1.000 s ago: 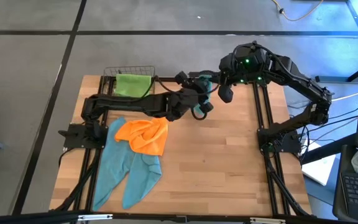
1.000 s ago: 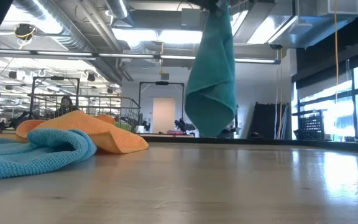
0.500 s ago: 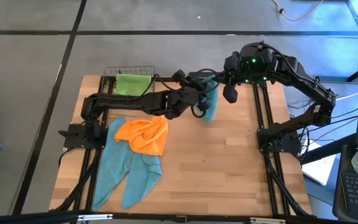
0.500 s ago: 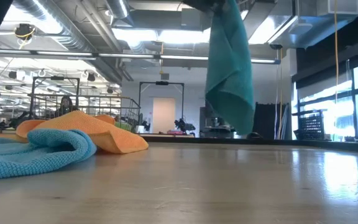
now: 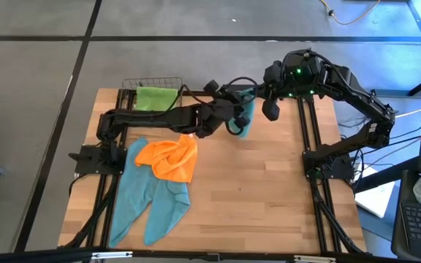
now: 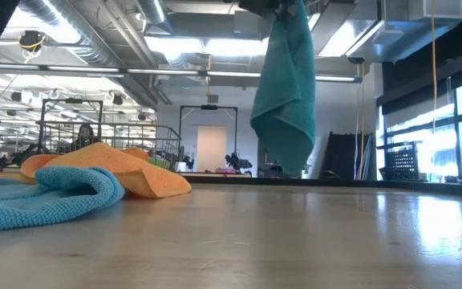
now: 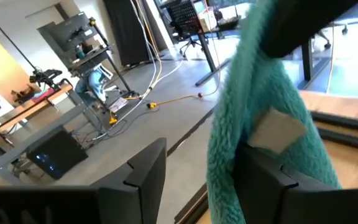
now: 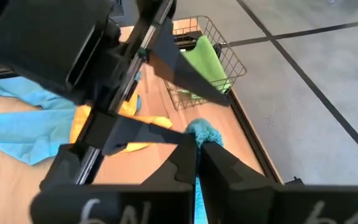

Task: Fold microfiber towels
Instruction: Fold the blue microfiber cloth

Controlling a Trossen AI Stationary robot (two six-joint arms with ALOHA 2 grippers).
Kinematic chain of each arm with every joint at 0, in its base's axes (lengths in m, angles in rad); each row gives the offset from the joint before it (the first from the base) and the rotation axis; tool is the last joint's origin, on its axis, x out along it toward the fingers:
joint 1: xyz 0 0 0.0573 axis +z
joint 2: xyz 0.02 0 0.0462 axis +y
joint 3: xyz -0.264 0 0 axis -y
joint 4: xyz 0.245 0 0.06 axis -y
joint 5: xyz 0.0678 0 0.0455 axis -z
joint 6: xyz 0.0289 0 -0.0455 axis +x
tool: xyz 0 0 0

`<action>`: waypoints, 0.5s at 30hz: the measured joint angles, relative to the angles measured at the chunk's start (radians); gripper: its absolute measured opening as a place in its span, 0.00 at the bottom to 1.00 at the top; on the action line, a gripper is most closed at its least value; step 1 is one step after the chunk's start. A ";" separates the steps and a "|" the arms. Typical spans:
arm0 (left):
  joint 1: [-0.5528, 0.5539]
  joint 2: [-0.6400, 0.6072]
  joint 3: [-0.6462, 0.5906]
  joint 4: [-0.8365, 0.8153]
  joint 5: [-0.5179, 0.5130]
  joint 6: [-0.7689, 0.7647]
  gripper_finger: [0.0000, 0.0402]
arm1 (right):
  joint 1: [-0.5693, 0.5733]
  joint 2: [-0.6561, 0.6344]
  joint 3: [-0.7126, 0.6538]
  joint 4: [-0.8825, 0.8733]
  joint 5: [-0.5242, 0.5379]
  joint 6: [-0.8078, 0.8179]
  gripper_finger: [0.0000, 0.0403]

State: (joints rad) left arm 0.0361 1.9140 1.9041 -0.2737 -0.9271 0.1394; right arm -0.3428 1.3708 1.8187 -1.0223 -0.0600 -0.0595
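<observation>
A teal microfiber towel (image 6: 285,88) hangs over the table's far middle, with my right gripper (image 8: 197,149) shut on its top. It carries a white label (image 7: 277,132). My left gripper (image 7: 204,155) stands open and level beside the hanging towel (image 5: 245,117). The towel's edge (image 7: 225,168) falls by one of its fingers. An orange towel (image 5: 170,157) lies crumpled on two more teal towels (image 5: 148,197) at the table's left. A lime green towel (image 5: 156,98) lies in a wire basket. My right gripper pinches a bunched top edge of the teal towel (image 8: 200,133) between its two fingers, slanting down from the table's right. The towel hangs slack below them, its lower end (image 6: 283,164) clear of the table. My left gripper: I cannot tell whether its finger (image 7: 269,180) touches the towel.
The wire basket (image 5: 152,82) stands at the far left corner. The table's right half and near middle (image 5: 262,197) show bare wood. Both arms cross above the far middle.
The hanging teal towel has swung toward the table's right edge and partly back. Its top stays in my right gripper.
</observation>
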 joint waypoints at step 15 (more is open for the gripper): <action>0.044 -0.002 0.050 0.049 -0.036 0.054 0.41 | 0.007 0.002 -0.009 -0.016 -0.047 0.006 0.03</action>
State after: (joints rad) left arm 0.0806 1.9118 1.9543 -0.2249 -0.9632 0.1937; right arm -0.3359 1.3725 1.8100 -1.0387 -0.1070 -0.0540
